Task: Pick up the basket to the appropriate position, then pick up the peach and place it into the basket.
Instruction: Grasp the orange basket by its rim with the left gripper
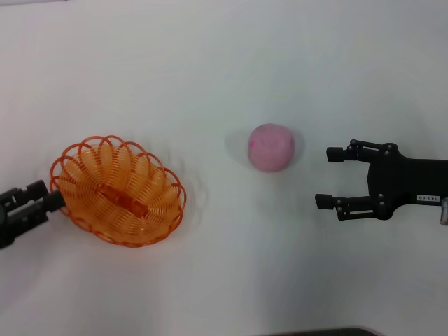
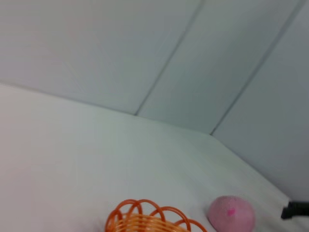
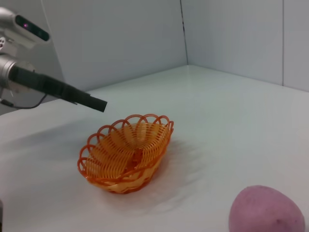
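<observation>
The orange basket (image 1: 117, 190) sits on the white table at the left; it also shows in the right wrist view (image 3: 126, 154) and its rim in the left wrist view (image 2: 145, 218). My left gripper (image 1: 47, 197) is at the basket's left edge, fingers slightly apart; in the right wrist view its tip (image 3: 94, 102) is just above the rim, not touching. The pink peach (image 1: 271, 147) lies at centre right, also seen in both wrist views (image 3: 267, 210) (image 2: 231, 215). My right gripper (image 1: 324, 177) is open and empty, a short way right of the peach.
The white table (image 1: 224, 63) stretches around both things. Pale wall panels (image 3: 231, 34) stand behind the table's far edges. A dark edge (image 1: 315, 332) shows at the table's front.
</observation>
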Controlling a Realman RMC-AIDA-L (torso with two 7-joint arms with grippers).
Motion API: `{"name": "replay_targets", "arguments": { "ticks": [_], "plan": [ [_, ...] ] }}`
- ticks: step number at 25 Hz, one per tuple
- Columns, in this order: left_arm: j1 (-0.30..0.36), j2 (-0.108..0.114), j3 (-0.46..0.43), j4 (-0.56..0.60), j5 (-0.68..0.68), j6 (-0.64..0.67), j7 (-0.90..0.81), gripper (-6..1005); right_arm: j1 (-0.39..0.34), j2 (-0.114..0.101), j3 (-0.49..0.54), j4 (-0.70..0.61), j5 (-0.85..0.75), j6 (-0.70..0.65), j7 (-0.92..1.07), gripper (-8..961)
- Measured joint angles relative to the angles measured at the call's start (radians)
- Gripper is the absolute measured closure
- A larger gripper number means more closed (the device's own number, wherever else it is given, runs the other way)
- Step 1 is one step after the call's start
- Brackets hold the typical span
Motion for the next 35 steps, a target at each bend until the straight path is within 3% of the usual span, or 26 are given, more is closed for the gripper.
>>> {"name": "replay_targets", "arguments": {
  "ticks": [7,13,20,25,31,35],
  "plan": [
    [-0.051,0.039,0.018,0.002,0.004,0.011,-0.242,395,0.005,0.0,-0.004,-0.002,0.0,-0.002,0.012,28],
    [-0.065,0.04,0.016,0.033,0.004,-0.001,-0.335,396,0.01,0.0,-0.007,-0.004,0.0,-0.007,0.019,28],
    [-0.074,0.056,0.078,0.112,0.004,-0.073,-0.484,401,0.02,-0.002,-0.007,-0.004,-0.005,-0.007,0.02,28],
    [-0.092,0.041,0.116,0.26,0.021,-0.074,-0.572,401,0.027,-0.004,-0.01,-0.003,-0.01,-0.005,0.027,29],
    [-0.172,0.034,0.174,0.368,0.156,-0.093,-0.654,402,0.03,-0.006,-0.01,-0.005,-0.011,-0.005,0.027,29],
    [-0.225,0.004,0.215,0.455,0.259,-0.103,-0.665,402,0.03,-0.007,-0.01,-0.005,-0.011,-0.004,0.028,29]
  ]
}}
